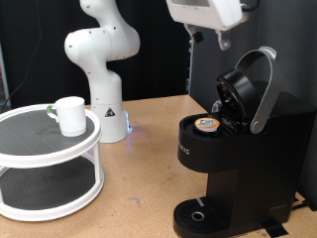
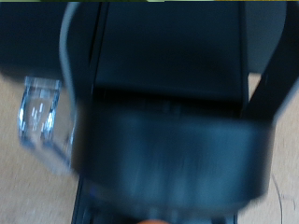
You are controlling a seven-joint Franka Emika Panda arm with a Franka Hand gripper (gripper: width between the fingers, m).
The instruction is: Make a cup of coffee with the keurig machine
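While you watch the exterior view, the keurig machine (image 1: 233, 139) stands lid-up with a pod (image 1: 207, 125) seated; the claw (image 1: 222, 40) hovers above, its grip open and empty. The cup (image 1: 70, 115) sits on a white rack (image 1: 40, 164). Your wrist view shows the blurred black machine (image 2: 168, 112).

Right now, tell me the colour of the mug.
White; the mug shows best in the exterior view.
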